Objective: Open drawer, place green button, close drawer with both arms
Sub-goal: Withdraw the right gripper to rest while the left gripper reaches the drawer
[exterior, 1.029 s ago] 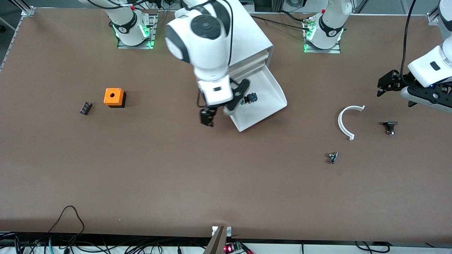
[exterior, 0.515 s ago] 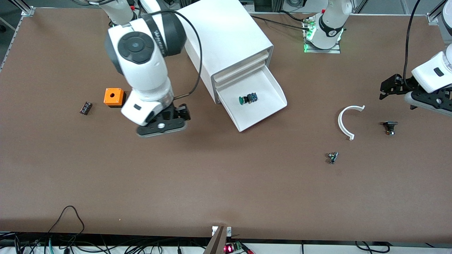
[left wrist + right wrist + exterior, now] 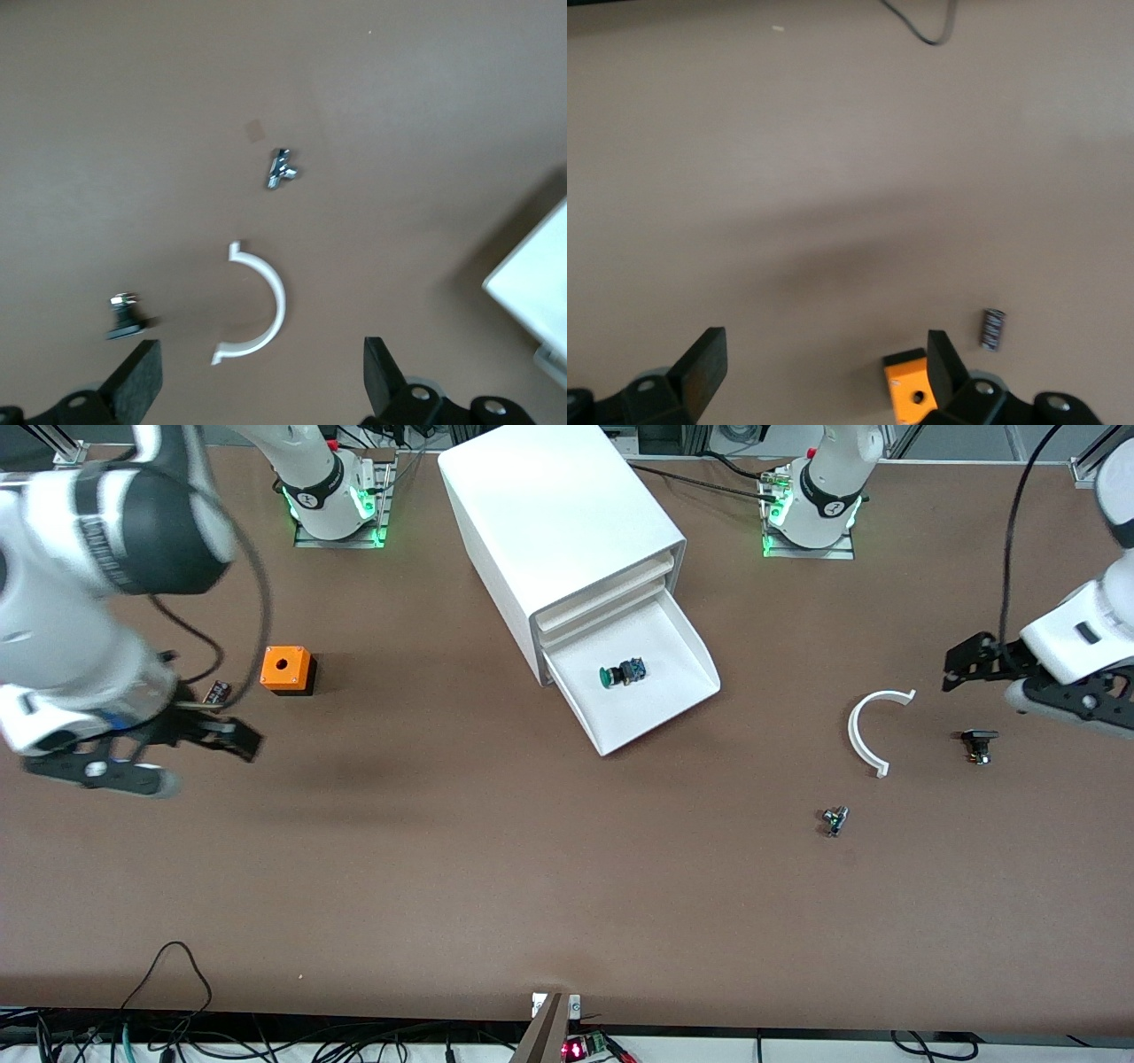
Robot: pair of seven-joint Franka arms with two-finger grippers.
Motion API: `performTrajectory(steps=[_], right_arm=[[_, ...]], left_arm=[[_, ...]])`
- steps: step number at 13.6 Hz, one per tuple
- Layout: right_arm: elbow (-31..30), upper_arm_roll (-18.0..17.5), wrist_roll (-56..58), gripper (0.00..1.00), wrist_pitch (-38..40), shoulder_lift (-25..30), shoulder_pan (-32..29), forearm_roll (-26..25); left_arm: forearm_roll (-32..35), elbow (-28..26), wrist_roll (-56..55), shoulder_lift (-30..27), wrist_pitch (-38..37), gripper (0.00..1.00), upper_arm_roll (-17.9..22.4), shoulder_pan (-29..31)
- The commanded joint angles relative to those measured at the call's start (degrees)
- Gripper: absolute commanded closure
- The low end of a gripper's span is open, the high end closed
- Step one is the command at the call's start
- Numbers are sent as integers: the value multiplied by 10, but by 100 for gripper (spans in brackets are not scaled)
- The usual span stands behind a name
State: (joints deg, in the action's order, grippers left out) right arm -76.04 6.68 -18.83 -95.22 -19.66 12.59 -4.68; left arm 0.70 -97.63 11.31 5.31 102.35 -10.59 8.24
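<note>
Button (image 3: 620,674), just one, lies inside the open drawer (image 3: 682,691) at centre frame, the cabinet's (image 3: 567,522) lowest. Two arms hang back: right gripper (image 3: 190,735) at the frame's left edge over bare table beside one orange box (image 3: 285,669), fingers spread wide, empty; left gripper (image 3: 961,662) at the right edge over one white arc (image 3: 864,735), wide too.

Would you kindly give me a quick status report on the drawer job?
Both claws open, empty: right claw near orange box, left claw above white arc. Button in open drawer. Nothing obstructing.
</note>
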Motion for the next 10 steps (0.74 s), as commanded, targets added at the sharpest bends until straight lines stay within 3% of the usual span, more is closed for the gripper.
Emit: performTrajectory(steps=[1, 6, 8, 10], right_arm=[[-84, -60, 5, 0, -7, 61, -82, 5], [-158, -69, 105, 0, -66, 93, -128, 7], [-169, -68, 123, 0, -56, 114, -128, 11], [-223, -67, 133, 0, -53, 169, -129, 11]], left_arm=[[11, -61, -132, 36, 97, 0, -33, -25], [10, -206, -232, 95, 370, 0, -45, -63], [10, -218, -269, 108, 393, 0, -45, -77], [10, -219, -314, 120, 393, 0, -45, -102]])
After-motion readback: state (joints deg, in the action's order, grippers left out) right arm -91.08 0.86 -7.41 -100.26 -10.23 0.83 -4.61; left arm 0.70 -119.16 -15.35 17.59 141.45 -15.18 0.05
